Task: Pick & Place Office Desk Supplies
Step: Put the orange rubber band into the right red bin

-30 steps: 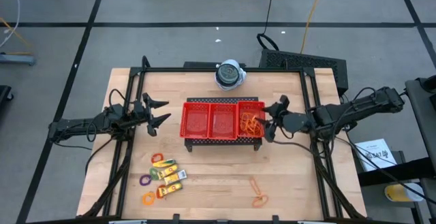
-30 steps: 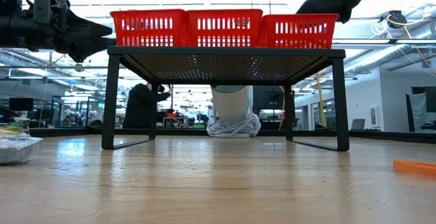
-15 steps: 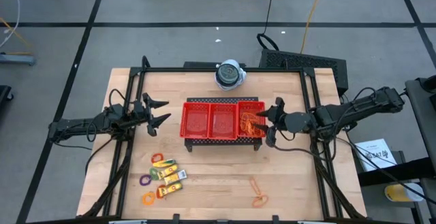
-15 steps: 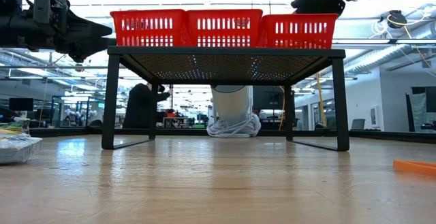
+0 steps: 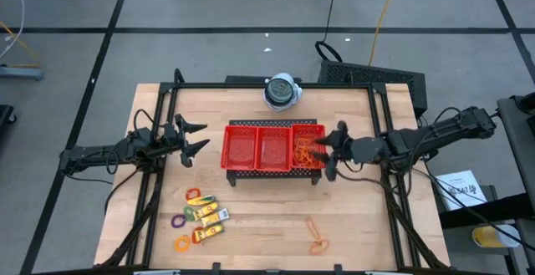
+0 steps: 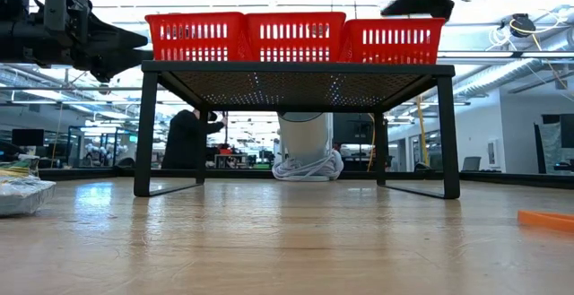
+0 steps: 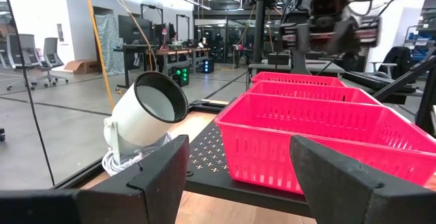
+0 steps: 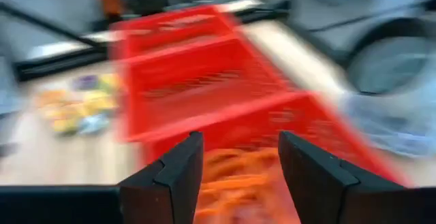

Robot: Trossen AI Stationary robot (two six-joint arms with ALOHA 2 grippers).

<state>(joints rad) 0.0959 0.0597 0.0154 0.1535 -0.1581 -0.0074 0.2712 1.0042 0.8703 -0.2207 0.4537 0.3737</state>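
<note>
Red tray [image 7: 320,132] beside white device [image 7: 146,115]

A desk [image 5: 267,216] of pale, smooth-grained wood is seen. Beside the right pincer [image 5: 331,151], a glossy red plastic mesh tray [image 5: 257,148] is carried on matt black perforated metal.

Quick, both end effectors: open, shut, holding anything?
Left end effector: open, empty, beside the red tray.
Right end effector: open, empty, at the tray's right compartment.
</note>
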